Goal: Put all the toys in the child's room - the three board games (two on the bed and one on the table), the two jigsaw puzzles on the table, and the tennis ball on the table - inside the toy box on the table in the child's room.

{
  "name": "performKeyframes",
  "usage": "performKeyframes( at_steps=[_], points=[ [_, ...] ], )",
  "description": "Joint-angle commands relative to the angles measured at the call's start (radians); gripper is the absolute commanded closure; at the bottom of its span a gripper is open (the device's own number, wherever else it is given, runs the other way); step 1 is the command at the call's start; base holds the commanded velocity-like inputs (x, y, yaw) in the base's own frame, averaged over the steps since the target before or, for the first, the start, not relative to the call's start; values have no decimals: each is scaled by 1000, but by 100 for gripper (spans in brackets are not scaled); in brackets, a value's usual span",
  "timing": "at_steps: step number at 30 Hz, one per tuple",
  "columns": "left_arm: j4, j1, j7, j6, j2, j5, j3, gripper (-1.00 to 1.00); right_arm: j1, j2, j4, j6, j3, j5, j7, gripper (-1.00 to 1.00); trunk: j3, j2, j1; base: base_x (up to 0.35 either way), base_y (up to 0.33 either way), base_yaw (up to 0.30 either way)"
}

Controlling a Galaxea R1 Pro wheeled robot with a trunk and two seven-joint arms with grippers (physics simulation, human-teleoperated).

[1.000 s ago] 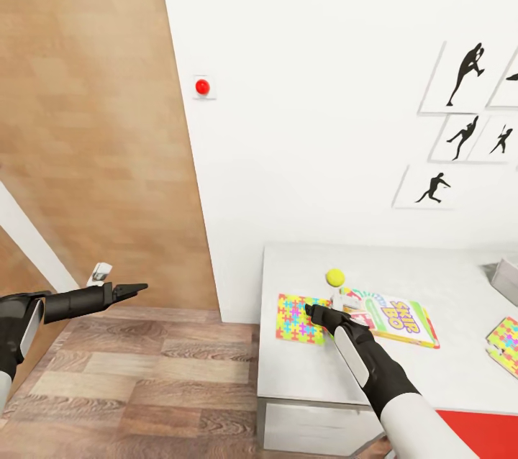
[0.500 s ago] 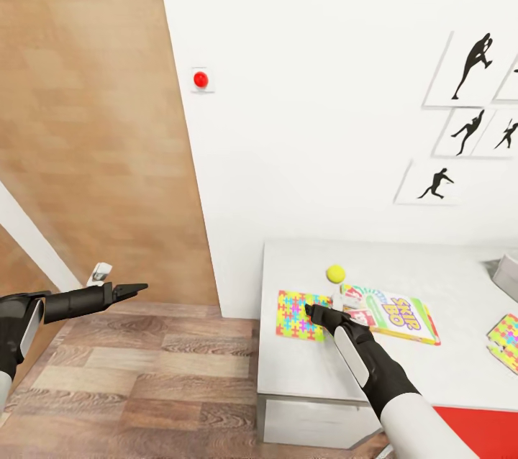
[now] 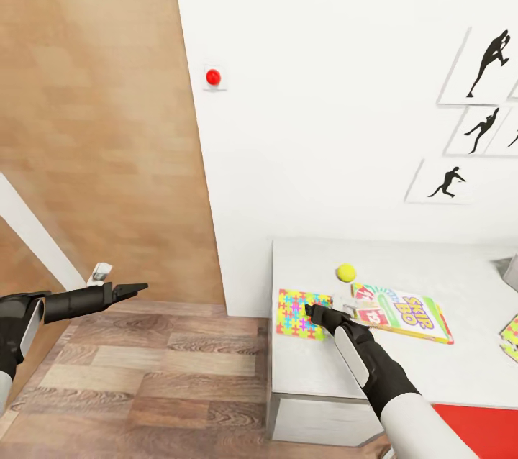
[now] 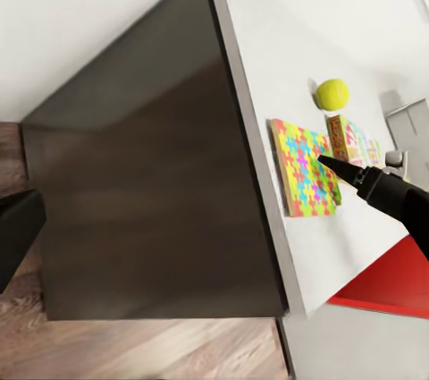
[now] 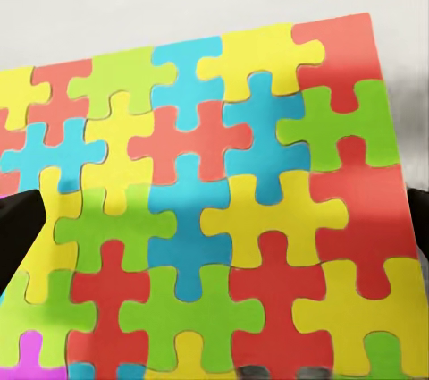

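Cardboard-thin, stiff and light, the jigsaw puzzle (image 3: 303, 314) is held just above the tabletop (image 3: 316, 365) by the right claw (image 3: 311, 311), whose fingers look spread wide in the right wrist view.

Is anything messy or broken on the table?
Nothing looks broken or spilled. The jigsaw puzzle is held over the table's left end, the tennis ball sits behind it, and the SKIP-BO box lies flat but turned askew to the table edge. The right gripper holds the puzzle.
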Motion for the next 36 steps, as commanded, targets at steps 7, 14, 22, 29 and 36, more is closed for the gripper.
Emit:
performKeyframes(
  at_steps=[7,14,22,29,36],
  points=[
    [0,-1,-6,10,0,-3,2,-100,-1,0,-2,3,3,-11,-10,-100,-2,-1,0,0,203,0],
    [0,-1,-6,10,0,-4,0,-100,-1,0,-2,3,3,-11,-10,-100,-2,-1,0,0,88,0],
    [0,-1,-6,9,0,-4,1,-100,-1,0,-2,3,3,-11,-10,-100,-2,-1,0,0,9,0],
    [0,-1,-6,10,0,-4,1,-100,-1,0,-2,3,3,-11,-10,-100,-2,-1,0,0,45,0],
    [0,-1,-6,9,0,-4,2,-100,-1,0,-2,3,2,-11,-10,-100,-1,-1,0,0,27,0]
  ],
)
